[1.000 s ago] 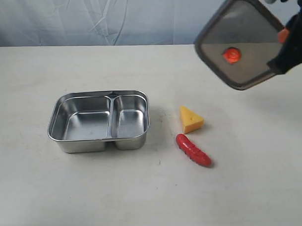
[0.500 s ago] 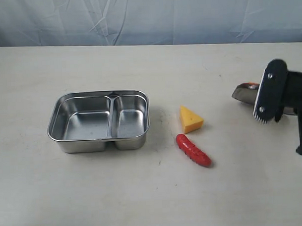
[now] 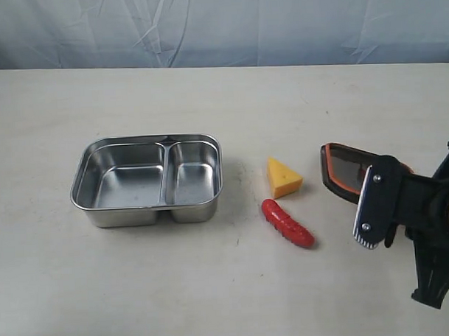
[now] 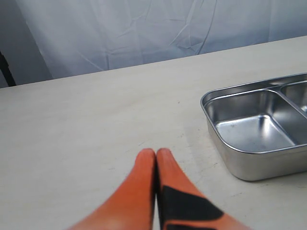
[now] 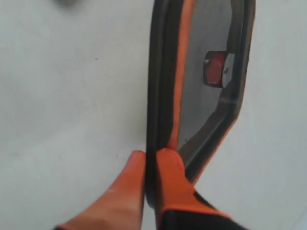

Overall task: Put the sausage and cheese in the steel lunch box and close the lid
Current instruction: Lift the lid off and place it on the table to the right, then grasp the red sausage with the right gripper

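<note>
Pale tabletop: right gripper (image 5: 149, 155), clamped on the lid (image 3: 345, 170) rim, seemingly parks it; nearby sausage (image 3: 288, 223) next; left gripper (image 4: 156, 158) closed

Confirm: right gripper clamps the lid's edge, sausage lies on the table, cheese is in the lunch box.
Wrong on the cheese: the exterior view shows it on the table beside the sausage, the lunch box empty. The right gripper clamps the edge of the lid.

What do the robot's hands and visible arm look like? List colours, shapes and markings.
The left hand has two smooth orange fingers tapering to rounded tips, one bearing a black patch. The right hand has matching orange fingers. Seen from outside, the right arm is black, its flat finger plate showing two screws and a pale ridged edge.
</note>
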Controlling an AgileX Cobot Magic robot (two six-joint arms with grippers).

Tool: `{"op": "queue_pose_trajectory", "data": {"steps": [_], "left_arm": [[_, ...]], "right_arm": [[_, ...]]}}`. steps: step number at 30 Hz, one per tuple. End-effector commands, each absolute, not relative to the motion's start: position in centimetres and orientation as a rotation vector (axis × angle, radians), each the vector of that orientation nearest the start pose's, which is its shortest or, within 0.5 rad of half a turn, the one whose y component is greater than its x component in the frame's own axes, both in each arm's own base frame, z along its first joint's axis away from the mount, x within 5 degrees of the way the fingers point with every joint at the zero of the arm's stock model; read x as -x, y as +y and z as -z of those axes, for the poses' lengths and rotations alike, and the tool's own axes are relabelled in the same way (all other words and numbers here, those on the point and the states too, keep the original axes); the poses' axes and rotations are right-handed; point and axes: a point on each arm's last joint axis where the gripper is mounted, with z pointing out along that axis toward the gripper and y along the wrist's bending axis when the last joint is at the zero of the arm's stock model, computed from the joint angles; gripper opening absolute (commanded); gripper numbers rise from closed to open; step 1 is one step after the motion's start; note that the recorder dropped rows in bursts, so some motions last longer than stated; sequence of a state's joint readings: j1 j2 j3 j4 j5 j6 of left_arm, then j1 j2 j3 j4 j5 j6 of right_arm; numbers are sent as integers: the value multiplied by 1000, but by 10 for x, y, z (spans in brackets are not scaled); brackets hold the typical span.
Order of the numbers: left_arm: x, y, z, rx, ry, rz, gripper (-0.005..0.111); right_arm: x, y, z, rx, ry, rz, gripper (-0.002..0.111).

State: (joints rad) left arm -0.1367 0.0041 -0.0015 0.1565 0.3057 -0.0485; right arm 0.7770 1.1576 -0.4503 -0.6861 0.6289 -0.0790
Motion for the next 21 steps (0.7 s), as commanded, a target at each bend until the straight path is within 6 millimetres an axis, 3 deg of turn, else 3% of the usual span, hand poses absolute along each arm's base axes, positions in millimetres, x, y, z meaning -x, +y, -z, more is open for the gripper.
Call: {"op": "queue_pose_trajectory", "data": {"steps": [1, 5, 11, 13, 18, 21], "left_arm": [[-55, -3, -187, -175, 1763, -20, 0], [-55, -3, -187, -175, 1763, -20, 0], [-55, -3, -187, -175, 1763, -20, 0], [-55, -3, -187, -175, 1763, -20, 0], [-55, -3, -187, -175, 1763, -20, 0], [-55, -3, -187, -175, 1763, -20, 0]], "right_arm": [[-144, 92, -178, 1733, 2106, 537, -1], [-145, 93, -172, 1757, 2123, 538, 3], [-146, 96, -163, 1780, 2172, 518, 47], [-145, 99, -163, 1752, 2186, 470, 56], [-153, 115, -183, 1517, 2266, 314, 55], [-162, 137, -206, 1294, 2316, 85, 55]]}}
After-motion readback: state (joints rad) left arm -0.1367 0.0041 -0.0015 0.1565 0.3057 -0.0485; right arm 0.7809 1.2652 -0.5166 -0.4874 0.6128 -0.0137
